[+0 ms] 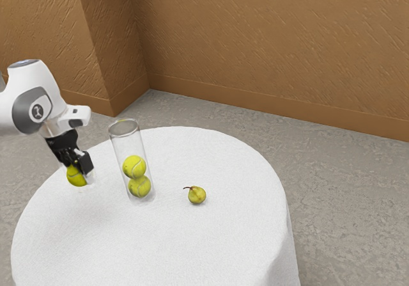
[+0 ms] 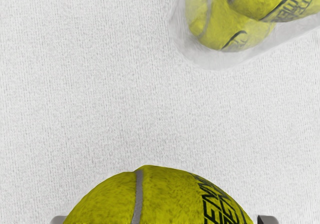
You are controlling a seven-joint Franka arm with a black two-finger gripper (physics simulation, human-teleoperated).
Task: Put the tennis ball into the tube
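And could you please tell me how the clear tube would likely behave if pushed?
Pushed near its rim, the clear tube may well tip, being tall and narrow. The two tennis balls stacked in its lower part might steady it a little. Once down, its round wall would probably let it roll.

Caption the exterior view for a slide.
Franka arm grips a tennis ball near a clear tube holding two more; pear nearby.

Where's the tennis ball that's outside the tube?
In the exterior view, the loose ball is gripped in the end effector, toward that view's left from the clear tube.
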